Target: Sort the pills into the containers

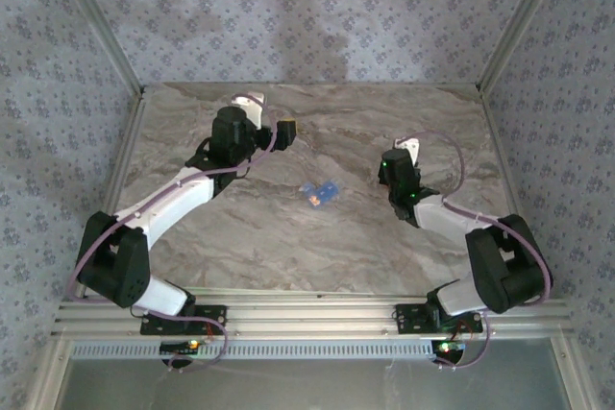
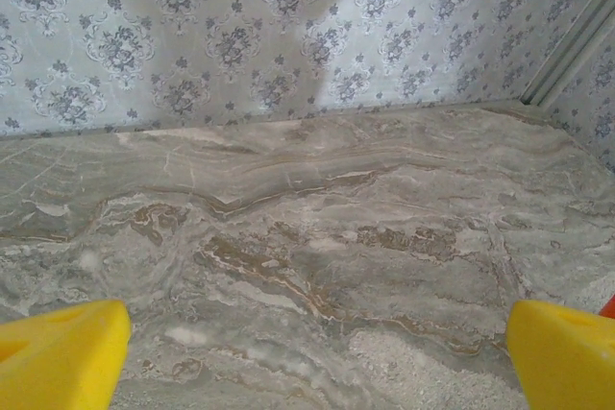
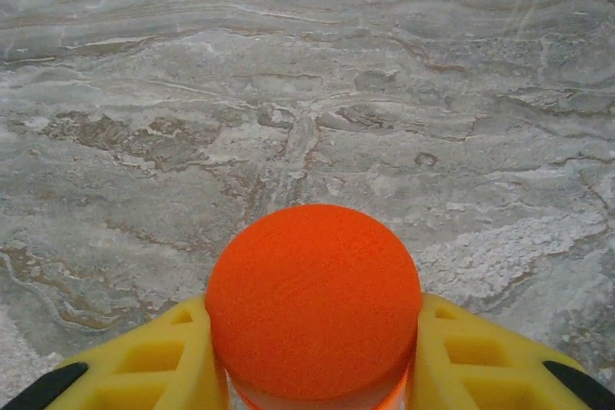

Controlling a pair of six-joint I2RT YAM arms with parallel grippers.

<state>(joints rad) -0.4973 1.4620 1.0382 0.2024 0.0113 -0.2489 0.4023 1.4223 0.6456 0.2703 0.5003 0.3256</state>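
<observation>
Pill box (image 1: 323, 191) mid-table (image 1: 288, 247), between the arms. Left gripper (image 2: 307, 362) is spread wide, nothing in it; box is nearer the bases, apart. Right gripper (image 3: 314, 362) is clamped on orange bottle (image 3: 312, 300); box lies to its left.

- Right gripper (image 3: 314, 372): yellow fingers (image 3: 144, 362) clamp the orange bottle (image 3: 312, 300) on both sides; round top faces the camera;
- Marble table (image 3: 288, 74) lies beyond.

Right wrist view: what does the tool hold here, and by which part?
The right tool holds the orange bottle, clamped on two opposite sides just below its round top.
</observation>
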